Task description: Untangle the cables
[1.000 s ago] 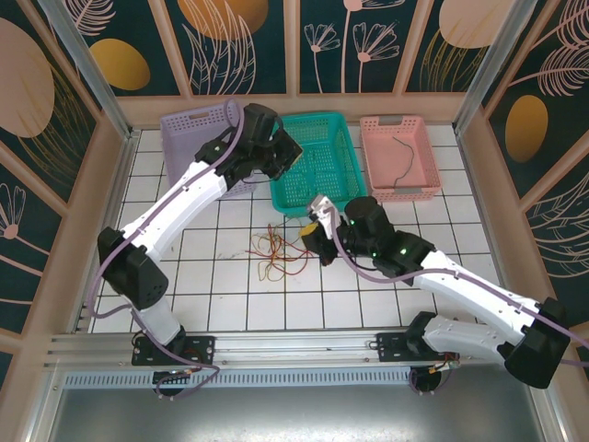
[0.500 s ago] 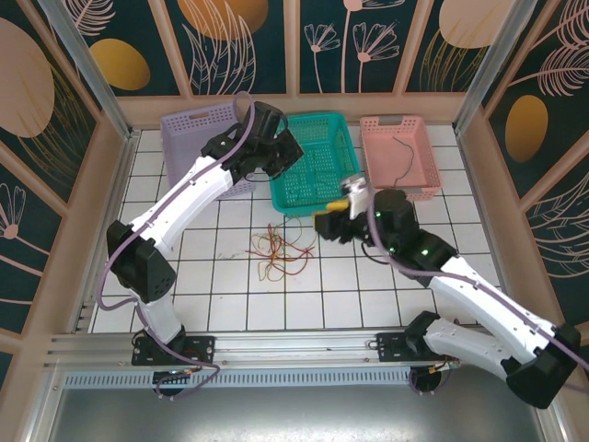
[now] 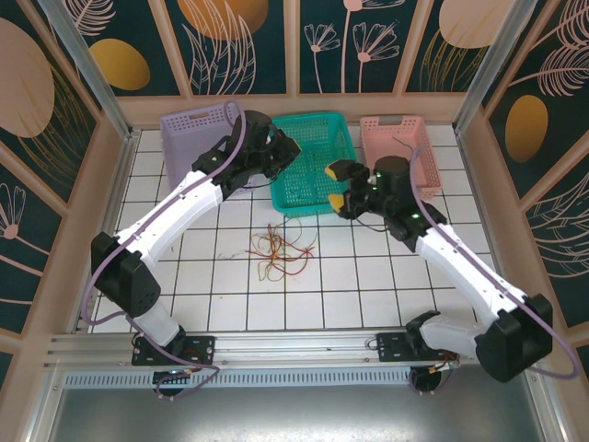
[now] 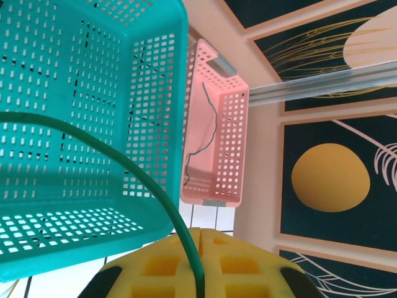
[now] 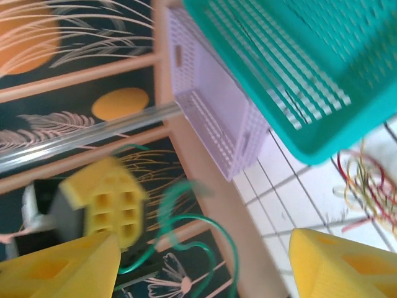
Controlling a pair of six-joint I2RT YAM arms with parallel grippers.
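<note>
My left gripper [image 3: 287,149] hangs over the teal basket [image 3: 313,195], shut on a green cable [image 4: 124,164]. The cable runs out between the pressed yellow pads [image 4: 167,261]. In the right wrist view the same left gripper [image 5: 104,200] shows, with the green cable [image 5: 186,239] looping loose beneath it. My right gripper [image 3: 339,186] stands open by the teal basket's right front corner, nothing between its fingers [image 5: 347,264]. A tangle of red, yellow and brown cables [image 3: 281,250] lies on the white tiles. One dark cable [image 3: 402,157] lies in the pink basket [image 3: 419,191].
A lilac basket [image 3: 184,138] stands at the back left, beside the teal one. The pink basket [image 4: 232,124] sits at the back right. Panelled walls close in the table on three sides. White tiles lie bare in front of the tangle.
My right gripper has opened and risen from beside the tangle toward the teal basket's right front corner. The left arm has shifted only slightly over the teal basket.
</note>
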